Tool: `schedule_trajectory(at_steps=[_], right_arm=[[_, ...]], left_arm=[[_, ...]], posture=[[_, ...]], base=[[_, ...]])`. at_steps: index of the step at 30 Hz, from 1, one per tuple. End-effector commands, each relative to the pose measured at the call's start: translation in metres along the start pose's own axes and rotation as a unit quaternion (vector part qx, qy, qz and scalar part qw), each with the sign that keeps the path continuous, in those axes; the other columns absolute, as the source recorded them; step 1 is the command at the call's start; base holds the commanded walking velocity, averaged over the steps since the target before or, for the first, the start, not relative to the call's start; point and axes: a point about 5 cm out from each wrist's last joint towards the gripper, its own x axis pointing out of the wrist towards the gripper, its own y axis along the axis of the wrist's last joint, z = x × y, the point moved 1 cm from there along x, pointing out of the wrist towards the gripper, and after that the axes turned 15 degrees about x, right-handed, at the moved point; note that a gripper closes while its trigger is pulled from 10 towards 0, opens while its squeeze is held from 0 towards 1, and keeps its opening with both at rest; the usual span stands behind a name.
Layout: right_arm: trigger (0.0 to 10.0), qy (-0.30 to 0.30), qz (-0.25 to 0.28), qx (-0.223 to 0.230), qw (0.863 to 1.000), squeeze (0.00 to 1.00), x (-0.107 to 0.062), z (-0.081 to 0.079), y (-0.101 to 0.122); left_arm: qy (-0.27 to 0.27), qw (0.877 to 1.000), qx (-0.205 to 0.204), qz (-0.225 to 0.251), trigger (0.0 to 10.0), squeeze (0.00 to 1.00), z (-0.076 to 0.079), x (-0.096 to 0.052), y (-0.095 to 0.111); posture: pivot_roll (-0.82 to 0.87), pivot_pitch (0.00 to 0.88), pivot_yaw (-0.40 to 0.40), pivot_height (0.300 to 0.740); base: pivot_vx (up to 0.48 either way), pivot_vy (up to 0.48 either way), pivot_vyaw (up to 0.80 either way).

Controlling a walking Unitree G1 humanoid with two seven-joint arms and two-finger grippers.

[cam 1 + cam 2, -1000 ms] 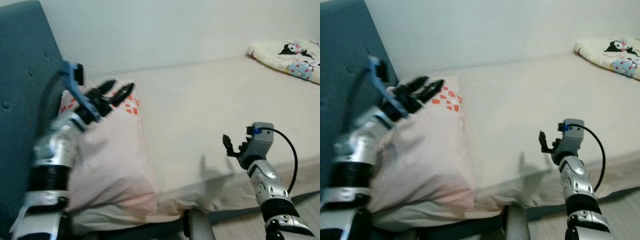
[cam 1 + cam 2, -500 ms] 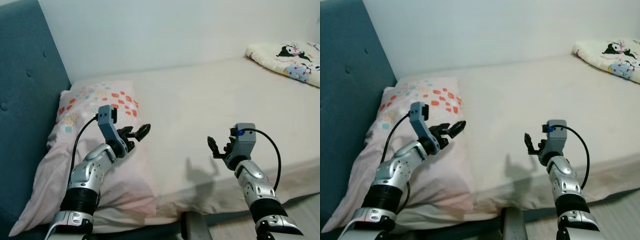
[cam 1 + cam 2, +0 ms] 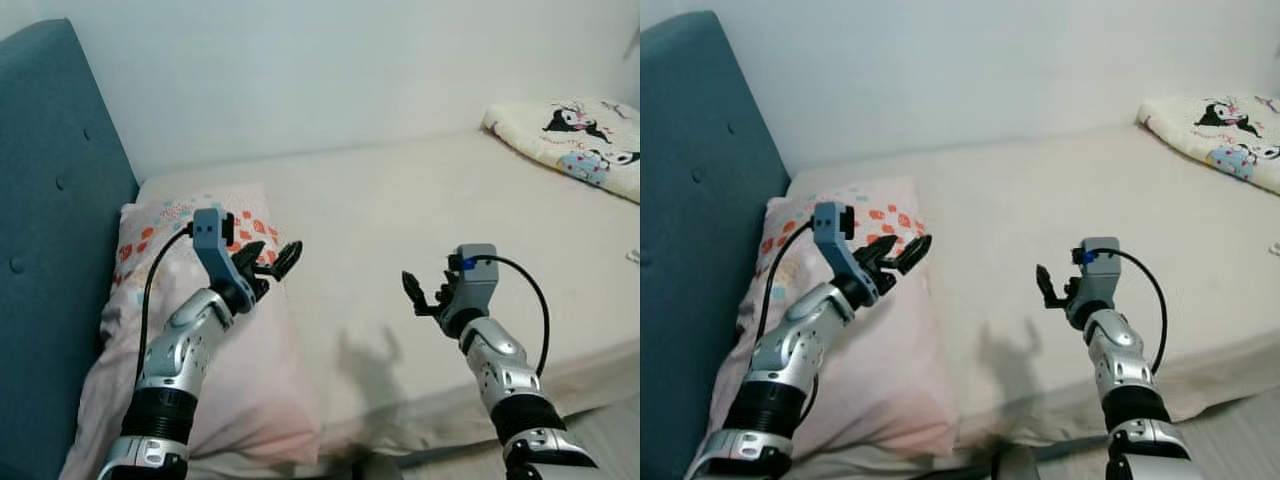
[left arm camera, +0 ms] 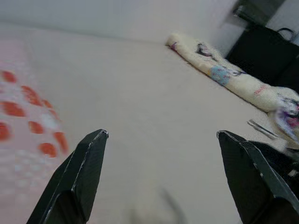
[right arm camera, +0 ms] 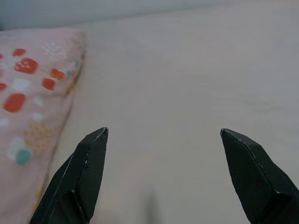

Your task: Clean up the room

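pale wall runs across the top of our head view, and below it a cream bed (image 3: pixel 420 210) takes up most of the frame. along the left edge stands a teal padded headboard (image 3: pixel 50 230), reaching from the upper left down to the lower left corner. just right of it lies a pink pillow (image 3: pixel 250 400) with red and pastel spots near its top end, its length running from the middle left down to the lower edge, one side against the headboard and the rest resting on the sheet.

our left gripper (image 3: pixel 272 266) hangs left of centre, above the spotted end of the pillow and not touching it; its two black fingers are spread apart with nothing between them. in the left wrist view the fingers (image 4: pixel 77 179) frame bare sheet, with the pillow's red spots at the left side of that frame.

right of centre our right gripper (image 3: pixel 418 295) floats over the plain sheet, well apart from the pillow, casting a soft shadow on the bed below it. its fingers (image 5: pixel 79 179) are also parted and empty, and between them the right wrist view shows sheet with the pillow off to the left of that frame.

at the upper right of the head view a folded cartoon-print blanket (image 3: pixel 575 140) lies on the far end of the bed.
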Motion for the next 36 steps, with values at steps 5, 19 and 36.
schedule_trajectory(at_steps=[5,19,36], right_arm=[[10.0,0.014,0.001,-0.004,1.0,0.0,0.002,-0.005,0.0],[10.0,0.015,-0.018,-0.005,1.0,0.0,0.0,-0.005,-0.011],[10.0,-0.158,-0.275,-0.001,0.948,0.0,-0.087,0.051,-0.146]], left_arm=[[0.003,0.999,0.014,-0.035,10.0,0.0,0.0,-0.006,-0.017],[-0.014,0.995,0.053,-0.08,10.0,0.0,0.001,-0.025,-0.06],[0.063,0.92,0.049,-0.385,10.0,0.0,-0.014,-0.148,-0.196]], posture=[[-0.13,0.0,-0.016,0.68],[-0.13,0.0,-0.014,0.724],[-0.13,0.0,0.0,0.739]], base=[[-0.288,0.0,0.0],[-0.189,0.0,0.0],[0.0,-0.137,0.0]])
